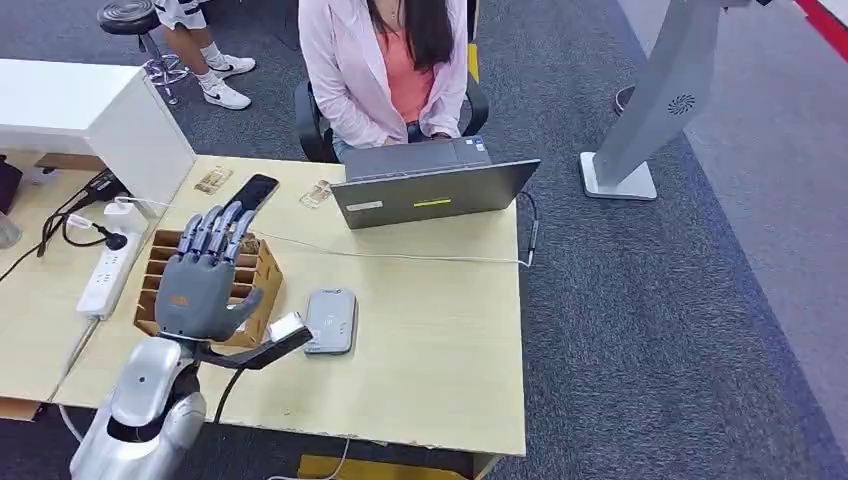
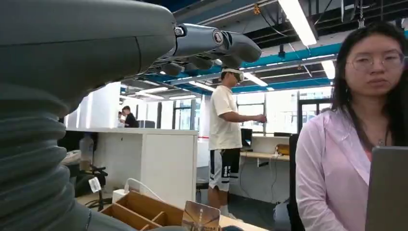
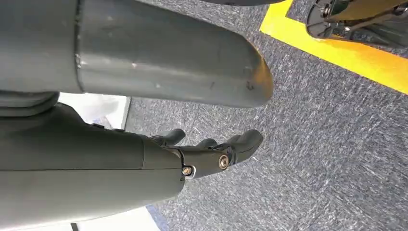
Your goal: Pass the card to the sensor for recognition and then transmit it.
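Note:
My left hand (image 1: 205,275) hovers over a wooden slotted card box (image 1: 262,275) at the table's left, its fingers spread and nothing in them. The left wrist view shows the same fingers (image 2: 211,43) stretched out above the box (image 2: 137,211), with a brownish card (image 2: 200,217) standing upright in it. A grey card sensor (image 1: 331,320) lies flat on the table, right of the box and close to my thumb. My right hand (image 3: 207,154) hangs beside my body over grey carpet, holding nothing, its fingers loosely apart.
A person in a pink shirt (image 1: 385,70) sits across the table behind an open laptop (image 1: 432,190). A black phone (image 1: 252,192), two small clear holders (image 1: 316,193), a white power strip (image 1: 108,270) and a thin cable (image 1: 400,255) lie on the table. Another person (image 2: 226,139) stands farther back.

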You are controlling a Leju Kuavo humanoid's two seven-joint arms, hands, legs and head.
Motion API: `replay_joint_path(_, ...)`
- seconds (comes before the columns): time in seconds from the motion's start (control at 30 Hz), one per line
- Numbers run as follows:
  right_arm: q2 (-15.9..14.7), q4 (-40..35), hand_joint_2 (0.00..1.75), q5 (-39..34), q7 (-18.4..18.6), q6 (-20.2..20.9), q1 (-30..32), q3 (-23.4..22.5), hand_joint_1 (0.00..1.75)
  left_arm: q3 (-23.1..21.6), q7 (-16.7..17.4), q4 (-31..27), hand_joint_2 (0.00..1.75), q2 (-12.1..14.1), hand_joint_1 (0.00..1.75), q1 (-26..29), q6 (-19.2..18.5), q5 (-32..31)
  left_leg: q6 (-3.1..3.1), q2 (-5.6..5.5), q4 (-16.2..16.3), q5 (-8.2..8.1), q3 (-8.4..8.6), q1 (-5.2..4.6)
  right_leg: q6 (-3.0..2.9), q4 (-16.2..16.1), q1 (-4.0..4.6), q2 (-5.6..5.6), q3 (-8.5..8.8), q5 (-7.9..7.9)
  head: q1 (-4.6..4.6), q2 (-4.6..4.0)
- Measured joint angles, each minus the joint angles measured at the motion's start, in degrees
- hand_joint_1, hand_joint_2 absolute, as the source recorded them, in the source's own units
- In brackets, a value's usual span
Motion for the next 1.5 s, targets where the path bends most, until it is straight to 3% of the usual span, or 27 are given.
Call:
replay_joint_path(0.23,0.00,0.00,0.00,-0.35,-0.35,0.00,-0.02,-0.44,0.00,-0.42,1.29,0.83,1.75,0.37,0.00,-0.07,-7.35,2.67,0.00,0.00,0.00,0.00,-0.01,0.00,0.00,0.00,0.00,0.01,-0.02,-0.01,0.00,0.00)
replay_joint_path(0.33,0.00,0.00,0.00,-0.44,-0.33,0.00,-0.04,-0.66,0.00,-0.61,3.12,3.49,1.75,1.03,0.00,-0.86,-12.17,4.13,0.00,0.01,0.00,0.00,0.00,0.00,0.00,0.00,0.00,0.01,-0.02,0.00,0.02,0.00)
replay_joint_path(0.43,0.00,0.00,0.00,-0.50,0.04,-0.02,0.03,-0.81,0.00,-0.83,3.63,6.16,1.75,1.77,0.00,-1.26,-13.73,4.87,0.00,0.04,0.00,0.00,0.01,0.00,-0.01,0.00,0.00,0.03,-0.04,0.00,0.02,0.00)
replay_joint_path(0.83,0.02,0.00,0.00,-0.59,0.07,-0.02,0.01,-0.90,0.00,-1.51,4.28,9.53,1.75,2.95,0.00,-1.55,-14.64,5.70,0.00,0.03,0.00,-0.01,-0.02,-0.01,0.00,0.00,-0.01,0.03,-0.04,0.00,0.00,0.00)
replay_joint_path(1.03,0.07,0.00,0.00,-0.59,0.07,-0.04,0.01,-1.25,0.00,-1.51,6.23,9.86,1.75,3.41,0.00,-1.36,-14.62,5.97,0.00,0.02,0.00,0.00,-0.03,0.00,0.00,0.00,0.00,0.02,-0.03,0.00,0.02,0.00)
replay_joint_path(1.2,0.11,0.00,0.00,-0.59,0.07,-0.18,0.02,-1.75,0.00,-1.49,8.59,9.62,1.75,3.70,0.00,1.43,-12.21,3.52,0.00,0.03,-0.01,-0.01,-0.03,0.00,-0.01,0.00,0.00,0.03,-0.03,-0.01,0.00,0.00)
replay_joint_path(1.5,0.17,0.00,0.00,-0.66,-0.26,-0.24,0.04,-2.01,0.00,-1.11,8.09,6.40,1.75,3.72,0.00,7.30,-10.01,1.11,0.02,0.01,-0.01,-0.03,-0.06,0.00,0.02,0.00,0.00,0.00,-0.03,-0.05,0.02,0.00)
